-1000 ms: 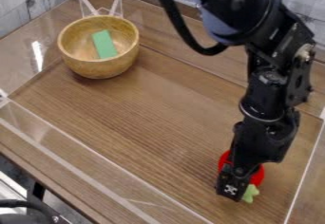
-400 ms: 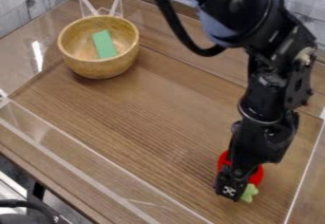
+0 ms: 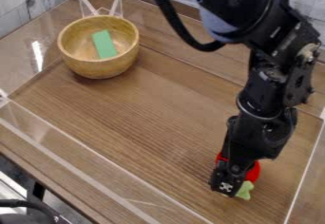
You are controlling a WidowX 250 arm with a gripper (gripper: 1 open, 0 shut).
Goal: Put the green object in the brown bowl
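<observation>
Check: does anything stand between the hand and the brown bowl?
Nothing visible does: bare tabletop lies between the open hand, near right beside a small red-and-green thing, and the brown bowl, far left. A green block already lies inside it.

This looks like a robot lab bench rather than a home; a black robot arm [image 3: 260, 85] stands over a wood-grain table [image 3: 152, 104]. Clear plastic walls [image 3: 51, 138] fence the tabletop, probably a test enclosure.

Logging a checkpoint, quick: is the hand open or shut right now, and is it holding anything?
Hand: open, low over the red and green pieces near the table's front right corner; whether it grips either cannot be told.
</observation>
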